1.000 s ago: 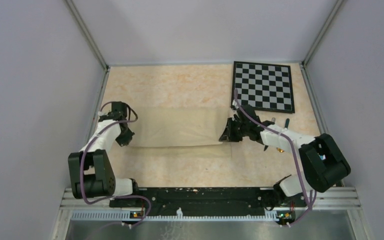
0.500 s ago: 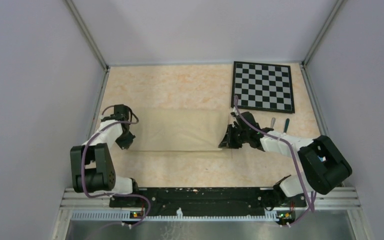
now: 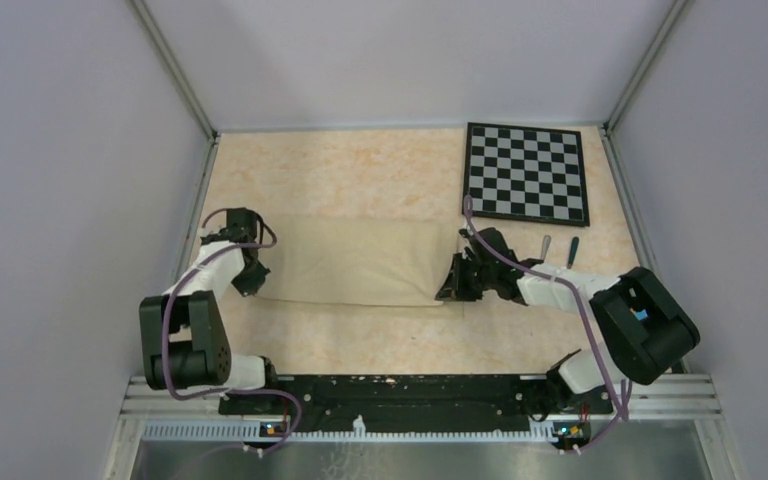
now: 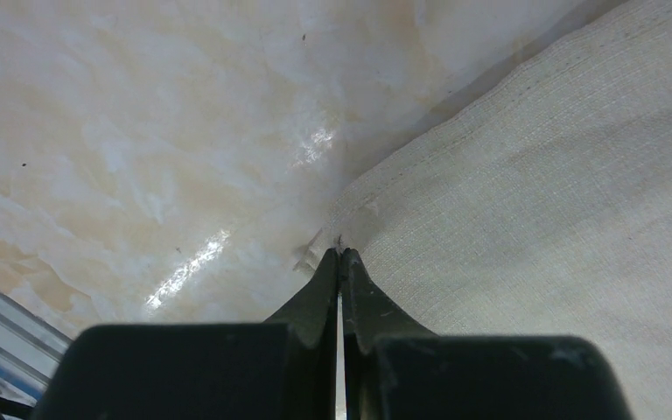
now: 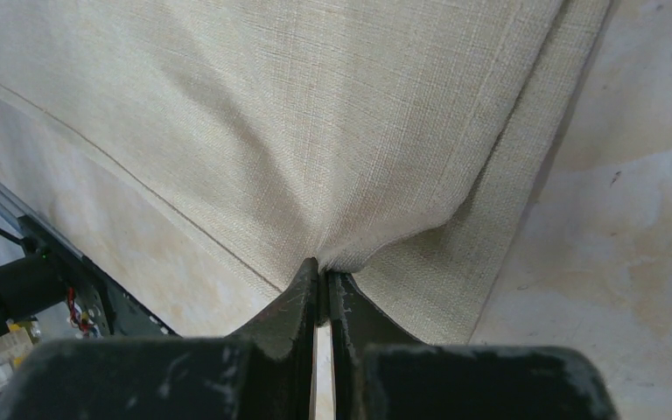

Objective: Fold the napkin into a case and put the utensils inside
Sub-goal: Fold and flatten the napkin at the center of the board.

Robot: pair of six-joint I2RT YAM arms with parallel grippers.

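Note:
The beige napkin (image 3: 350,262) lies folded in two layers at mid-table. My left gripper (image 3: 251,279) is shut on its near left corner; in the left wrist view the closed tips (image 4: 339,254) pinch the hemmed corner of the cloth (image 4: 534,192). My right gripper (image 3: 449,287) is shut on the near right corner; in the right wrist view the tips (image 5: 324,268) pinch a puckered upper layer of the cloth (image 5: 271,114) above a lower layer. The knife (image 3: 546,246) and the spoon's dark handle (image 3: 573,246) lie behind my right arm, and the spoon's bowl is hidden.
A black-and-white checkered board (image 3: 527,172) lies at the far right. Grey walls close in the left, back and right sides. The black mounting rail (image 3: 400,390) runs along the near edge.
My right gripper has moved slightly toward the near edge with the napkin's corner. My right arm has sunk and now covers the spoon's gold bowl.

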